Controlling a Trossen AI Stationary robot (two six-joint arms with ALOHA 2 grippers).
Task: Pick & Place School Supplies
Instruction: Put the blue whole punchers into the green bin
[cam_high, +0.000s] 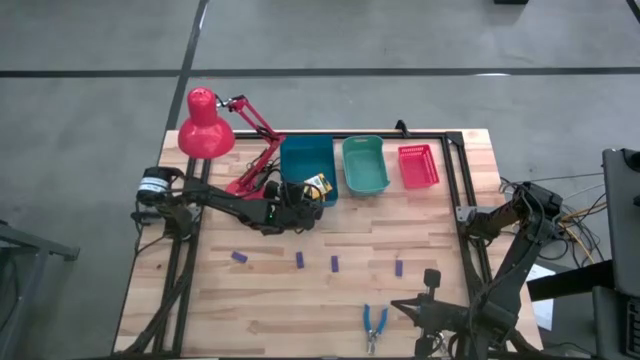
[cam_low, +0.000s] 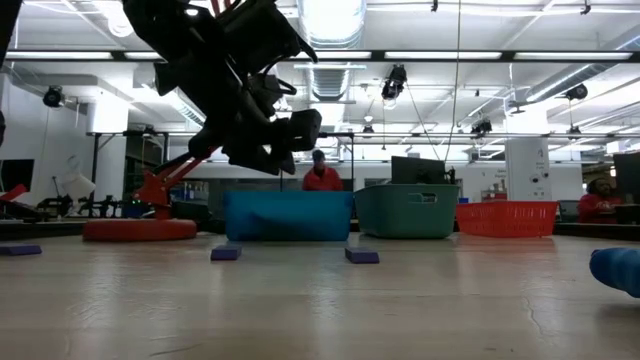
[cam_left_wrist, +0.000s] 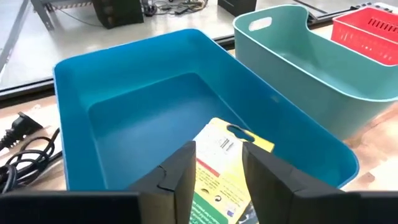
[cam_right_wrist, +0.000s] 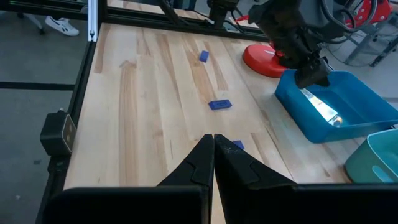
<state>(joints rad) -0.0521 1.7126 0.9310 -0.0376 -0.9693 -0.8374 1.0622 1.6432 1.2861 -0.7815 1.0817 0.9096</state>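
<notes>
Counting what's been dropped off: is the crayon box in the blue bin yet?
Yes, resting inside. The crayon box sits in the blue bin, beyond the left gripper's open fingers; it's released.

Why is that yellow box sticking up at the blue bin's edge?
The crayon box sits tilted inside the blue bin, beyond the left hand's parted fingers, so it looks released rather than spilled. Nothing else stands out.
</notes>
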